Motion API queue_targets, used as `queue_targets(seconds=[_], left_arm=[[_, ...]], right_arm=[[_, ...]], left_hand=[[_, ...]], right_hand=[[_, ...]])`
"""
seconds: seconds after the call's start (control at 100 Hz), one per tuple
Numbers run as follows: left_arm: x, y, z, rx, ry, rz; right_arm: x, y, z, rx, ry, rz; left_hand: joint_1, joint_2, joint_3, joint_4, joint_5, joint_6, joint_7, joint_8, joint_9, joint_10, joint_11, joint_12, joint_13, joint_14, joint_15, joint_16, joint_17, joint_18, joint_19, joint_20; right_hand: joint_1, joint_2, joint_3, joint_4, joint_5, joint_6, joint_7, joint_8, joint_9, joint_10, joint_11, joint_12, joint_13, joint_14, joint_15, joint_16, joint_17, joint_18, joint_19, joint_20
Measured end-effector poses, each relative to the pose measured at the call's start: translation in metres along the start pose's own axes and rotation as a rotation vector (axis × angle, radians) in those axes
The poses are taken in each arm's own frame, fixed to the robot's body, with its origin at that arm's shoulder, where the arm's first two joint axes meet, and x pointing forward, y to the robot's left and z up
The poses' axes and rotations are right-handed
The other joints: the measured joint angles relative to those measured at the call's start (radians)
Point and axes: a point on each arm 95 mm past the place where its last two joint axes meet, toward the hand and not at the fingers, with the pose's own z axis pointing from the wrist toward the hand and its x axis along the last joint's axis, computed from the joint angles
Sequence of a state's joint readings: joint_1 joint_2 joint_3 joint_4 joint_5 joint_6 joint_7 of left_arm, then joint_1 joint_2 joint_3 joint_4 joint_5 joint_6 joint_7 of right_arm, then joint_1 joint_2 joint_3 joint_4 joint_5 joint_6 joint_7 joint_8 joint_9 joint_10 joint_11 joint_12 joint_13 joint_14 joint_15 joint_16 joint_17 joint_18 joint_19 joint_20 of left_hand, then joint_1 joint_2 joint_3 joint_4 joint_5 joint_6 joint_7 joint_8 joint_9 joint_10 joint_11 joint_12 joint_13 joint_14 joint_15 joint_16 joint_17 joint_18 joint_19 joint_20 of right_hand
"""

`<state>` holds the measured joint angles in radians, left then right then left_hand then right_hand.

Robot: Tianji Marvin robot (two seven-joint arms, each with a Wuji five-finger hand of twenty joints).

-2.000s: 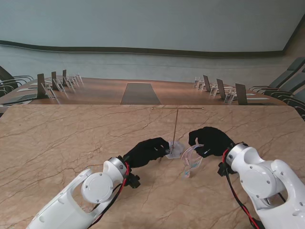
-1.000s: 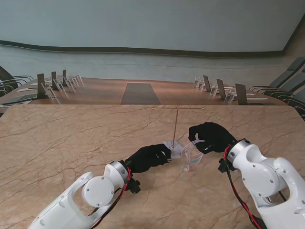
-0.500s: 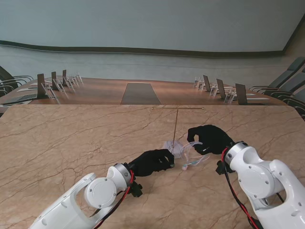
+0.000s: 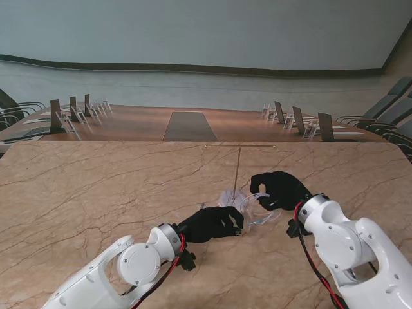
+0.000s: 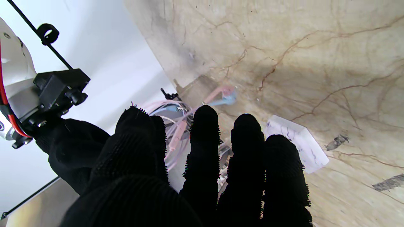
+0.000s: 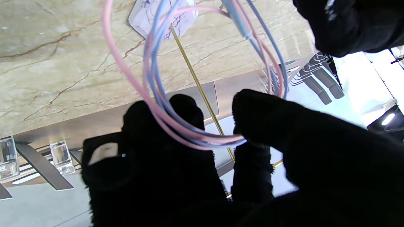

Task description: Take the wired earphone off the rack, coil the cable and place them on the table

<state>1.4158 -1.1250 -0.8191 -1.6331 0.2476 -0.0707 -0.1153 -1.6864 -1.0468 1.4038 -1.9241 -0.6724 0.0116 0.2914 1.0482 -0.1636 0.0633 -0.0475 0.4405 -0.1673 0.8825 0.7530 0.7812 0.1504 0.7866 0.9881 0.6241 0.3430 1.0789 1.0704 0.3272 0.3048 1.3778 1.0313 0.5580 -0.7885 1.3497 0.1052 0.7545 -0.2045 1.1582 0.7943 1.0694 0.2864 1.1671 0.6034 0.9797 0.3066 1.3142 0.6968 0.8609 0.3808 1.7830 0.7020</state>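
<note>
The thin gold T-shaped rack (image 4: 237,168) stands mid-table on a white block (image 5: 296,142), with nothing hanging from its bar. The pink and blue earphone cable (image 4: 253,207) is looped in a loose coil beside the rack's foot. My right hand (image 4: 278,188) is shut on the coil (image 6: 189,132), with the loops lying over its fingers (image 6: 157,126) under the thumb. My left hand (image 4: 215,223) reaches in from nearer to me. A pink stretch of cable (image 5: 173,138) sits beyond its part-open fingers (image 5: 205,142). The plug end (image 5: 222,94) lies on the marble.
The marble table (image 4: 96,193) spreads wide on both sides. Beyond its far edge stands a long wooden conference table (image 4: 190,125) with name stands and chairs (image 4: 380,116).
My left hand has left the rack's foot and drawn back toward me and to the right. My right hand has edged left, keeping the coil between the two hands.
</note>
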Motion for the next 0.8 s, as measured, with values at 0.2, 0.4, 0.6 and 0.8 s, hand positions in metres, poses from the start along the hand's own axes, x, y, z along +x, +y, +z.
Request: queue_targets(seconds=[0.2,0.4,0.6,0.8], left_arm=[[0.003,0.004,0.001,-0.017,0.017,0.003],[0.007,0.008,0.002,-0.025,0.030,0.020],[0.010,0.008,0.008,-0.034,0.034,0.043],[0.010,0.005,0.014,-0.014,0.034,0.059]], right_arm=[[0.001,0.003,0.003,-0.021,-0.016,0.002],[0.001,0.005,0.006,-0.026,-0.024,0.009],[0.002,0.004,0.005,-0.026,-0.020,0.020],[0.004,0.006,0.000,-0.033,-0.013,0.019]], left_hand=[[-0.001,-0.012,0.024,0.000,0.000,-0.016,-0.014,-0.001,0.000,-0.010,-0.002,0.002,0.000,0.000,0.000,0.000,0.000,0.000,0.000,0.000],[-0.001,-0.022,0.055,0.000,-0.031,-0.029,-0.057,-0.026,0.000,-0.023,-0.021,0.066,0.000,0.000,0.000,0.000,0.000,0.000,0.000,0.000],[-0.118,-0.057,0.263,0.001,-0.107,0.003,-0.185,-0.101,-0.017,-0.037,-0.050,0.099,0.000,-0.006,0.000,0.000,0.000,-0.007,0.000,0.000],[-0.127,-0.065,0.290,0.001,-0.119,0.015,-0.217,-0.126,-0.028,-0.046,-0.053,0.100,0.000,-0.008,0.000,0.000,0.000,-0.009,0.000,-0.001]], right_hand=[[0.000,0.000,0.000,0.000,0.000,0.000,0.000,0.000,0.003,0.000,0.000,0.000,0.006,0.000,0.001,-0.001,0.006,0.002,0.003,-0.011],[0.000,0.000,0.000,0.000,0.000,0.001,0.000,0.000,0.003,0.000,0.000,0.001,0.006,0.000,0.003,-0.001,0.007,0.002,0.004,-0.012],[0.001,0.000,0.000,0.000,0.000,0.002,0.000,0.000,0.003,0.000,0.000,0.004,0.006,0.000,0.003,-0.001,0.007,0.003,0.005,-0.013],[0.001,0.000,0.000,0.000,0.000,0.002,0.000,0.000,0.003,0.000,0.000,0.009,0.006,0.000,0.005,-0.001,0.007,0.003,0.006,-0.013]])
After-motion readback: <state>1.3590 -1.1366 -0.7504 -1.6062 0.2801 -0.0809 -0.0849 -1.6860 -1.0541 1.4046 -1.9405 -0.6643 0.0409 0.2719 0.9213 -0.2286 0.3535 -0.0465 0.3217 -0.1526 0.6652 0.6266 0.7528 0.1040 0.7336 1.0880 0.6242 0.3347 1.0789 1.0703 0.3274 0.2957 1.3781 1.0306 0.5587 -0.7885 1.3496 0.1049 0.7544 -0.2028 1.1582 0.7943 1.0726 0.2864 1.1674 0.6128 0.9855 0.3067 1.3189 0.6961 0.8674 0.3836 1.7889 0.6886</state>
